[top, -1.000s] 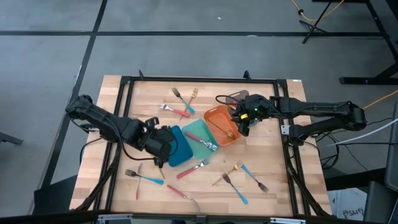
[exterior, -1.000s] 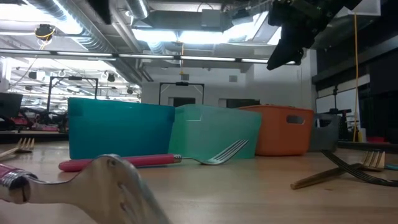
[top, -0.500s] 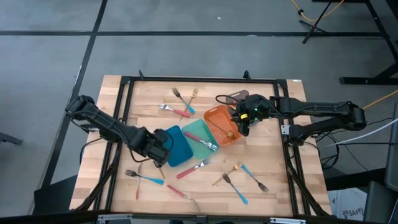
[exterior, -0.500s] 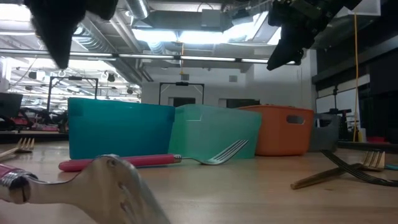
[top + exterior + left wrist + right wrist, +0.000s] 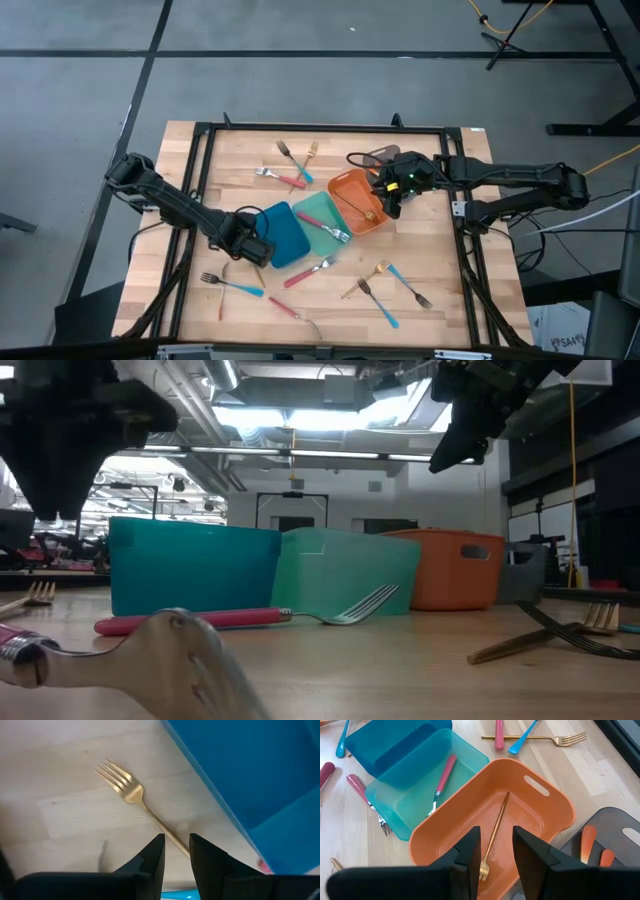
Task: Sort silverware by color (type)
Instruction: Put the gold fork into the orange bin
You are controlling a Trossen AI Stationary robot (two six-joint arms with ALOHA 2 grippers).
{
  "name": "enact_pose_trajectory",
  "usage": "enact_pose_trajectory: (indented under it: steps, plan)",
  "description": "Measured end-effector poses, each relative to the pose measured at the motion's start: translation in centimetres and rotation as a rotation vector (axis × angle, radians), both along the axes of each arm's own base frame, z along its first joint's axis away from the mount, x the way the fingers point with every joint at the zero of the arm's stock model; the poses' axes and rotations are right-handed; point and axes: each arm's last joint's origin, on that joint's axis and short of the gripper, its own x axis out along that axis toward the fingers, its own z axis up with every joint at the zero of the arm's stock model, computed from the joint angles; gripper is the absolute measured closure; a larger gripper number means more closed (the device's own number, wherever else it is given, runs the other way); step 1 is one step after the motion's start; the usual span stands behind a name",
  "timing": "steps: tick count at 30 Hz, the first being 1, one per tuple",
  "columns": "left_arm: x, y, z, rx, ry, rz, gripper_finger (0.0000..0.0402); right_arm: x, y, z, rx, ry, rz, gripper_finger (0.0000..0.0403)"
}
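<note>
My left gripper (image 5: 252, 248) hangs low at the near left corner of the blue tray (image 5: 285, 235), fingers a little apart. In the left wrist view a gold fork (image 5: 125, 790) lies flat on the wood, and its handle runs in under the gap between my fingers (image 5: 176, 851). Whether they touch it does not show. My right gripper (image 5: 390, 195) is open and empty above the orange tray (image 5: 520, 815), where a gold fork (image 5: 495, 832) lies. A pink-handled fork (image 5: 442, 777) lies in the teal tray (image 5: 325, 222).
A grey tray (image 5: 615, 840) holds orange-handled pieces. Loose forks lie at the far middle (image 5: 295, 160) and across the near part of the table (image 5: 385, 285). A blue-handled fork (image 5: 230, 285) and a pink one (image 5: 305, 270) lie close to my left gripper. A black frame (image 5: 200, 140) rings the table.
My left gripper has come off the blue tray toward the table's left and near edge. It has gone down, coming into the low view from above. My right gripper has kept still.
</note>
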Motion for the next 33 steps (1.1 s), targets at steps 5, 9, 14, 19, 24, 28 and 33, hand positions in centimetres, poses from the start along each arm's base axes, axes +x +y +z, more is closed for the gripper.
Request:
enact_pose_trajectory:
  steps: [5,9,14,19,24,28,33]
  plan:
    - [-0.3,0.0,-1.4,-0.054,0.010,0.092,0.0319,0.0,0.0,0.0,0.000,0.000,0.000,0.0299]
    - [-0.7,0.1,-2.4,-0.081,0.024,0.155,0.0319,0.0,0.0,0.0,0.000,0.001,0.000,0.0299]
    - [-0.9,0.2,-2.9,-0.084,0.025,0.218,0.0319,0.0,0.0,0.0,-0.002,0.001,0.001,0.0299]
    - [-1.0,0.2,-3.0,-0.086,0.029,0.277,0.0319,0.0,0.0,0.0,-0.003,0.001,0.002,0.0299]
    - [-1.0,0.1,-3.0,-0.085,0.023,0.320,0.0319,0.0,0.0,0.0,-0.003,0.001,0.002,0.0299]
    - [-1.0,-0.2,-3.4,-0.058,0.023,0.351,0.0319,0.0,0.0,0.0,-0.003,0.001,0.002,0.0299]
    - [-0.8,-0.8,-4.5,-0.035,0.046,0.353,0.0319,0.0,0.0,0.0,-0.003,0.002,0.002,0.0299]
